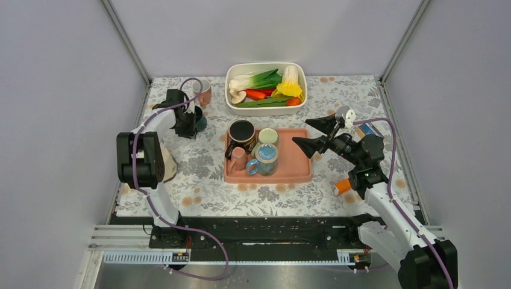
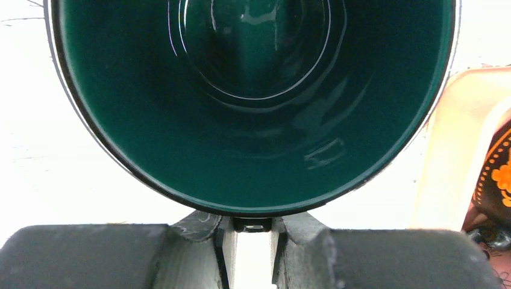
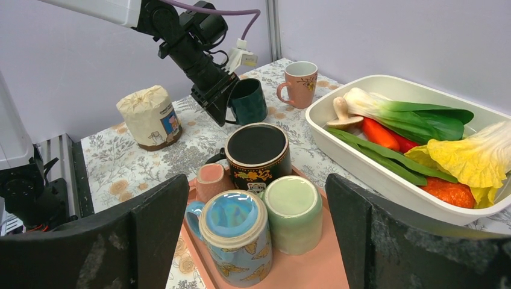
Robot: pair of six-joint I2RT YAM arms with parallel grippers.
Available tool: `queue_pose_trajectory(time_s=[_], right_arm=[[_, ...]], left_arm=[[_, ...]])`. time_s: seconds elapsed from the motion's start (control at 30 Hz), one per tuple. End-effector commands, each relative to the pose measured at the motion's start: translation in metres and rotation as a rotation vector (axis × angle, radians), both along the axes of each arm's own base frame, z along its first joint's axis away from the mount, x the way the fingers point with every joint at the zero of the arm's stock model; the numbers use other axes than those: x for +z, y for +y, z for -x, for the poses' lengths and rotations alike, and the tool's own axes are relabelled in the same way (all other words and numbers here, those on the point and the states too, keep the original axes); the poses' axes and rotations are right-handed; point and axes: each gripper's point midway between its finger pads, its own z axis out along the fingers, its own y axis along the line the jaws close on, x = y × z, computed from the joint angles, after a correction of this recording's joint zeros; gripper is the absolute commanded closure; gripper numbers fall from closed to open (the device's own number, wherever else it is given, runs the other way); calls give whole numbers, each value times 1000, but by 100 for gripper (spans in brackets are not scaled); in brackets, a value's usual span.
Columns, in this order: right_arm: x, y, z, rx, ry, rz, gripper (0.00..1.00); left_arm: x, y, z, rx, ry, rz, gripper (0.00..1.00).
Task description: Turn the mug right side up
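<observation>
I can't read any text, brand or no. in any of the 3 views. Closest thing is a small printed label on the paper-wrapped roll [image 3: 149,115], left-centre of the right wrist pic, but it's too small and blurry to make out. The black mug [image 3: 258,155], mid-frame, has orange print and no legible letters.

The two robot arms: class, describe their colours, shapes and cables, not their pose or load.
The left arm and right arm are alike: white links joined by chunky black joints. A purple cable runs along each. The left pincer and right pincer each have two broad, matte black fingers. No markings can be read.
</observation>
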Motion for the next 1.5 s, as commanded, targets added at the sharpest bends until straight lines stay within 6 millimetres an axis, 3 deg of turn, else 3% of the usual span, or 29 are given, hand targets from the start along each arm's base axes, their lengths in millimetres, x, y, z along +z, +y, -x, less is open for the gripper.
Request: queue_pose_trajectory(time_s=[0.0,0.1,0.43,0.73,0.9,1.17,1.3,1.47], right_arm=[[7,-4,-3,-21,-46,3,7],[5,-4,-3,-22,-43,4,7],[4,-3,-3,-19,-41,6,7],[2,-3,-4,-17,-37,9,7],[0,-3,-4,-15,-32,10,6],[-4,-2,-7,-14,-10,19,7],[-10,-2,-14,-29,31,39,7],[-21,-5,-28,-68,90,87,7]], left_arm=[[12,2,-17,-2,-42,-32,100],[10,1,-15,-5,-34,-33,100],[5,3,-17,7,-19,-40,80],[11,5,-25,18,-39,-51,56],[14,-5,-23,-6,-43,-48,43],[69,-13,-14,-27,-181,-6,10],[102,-27,-5,-82,-278,52,2],[123,-62,19,-261,-373,154,1]])
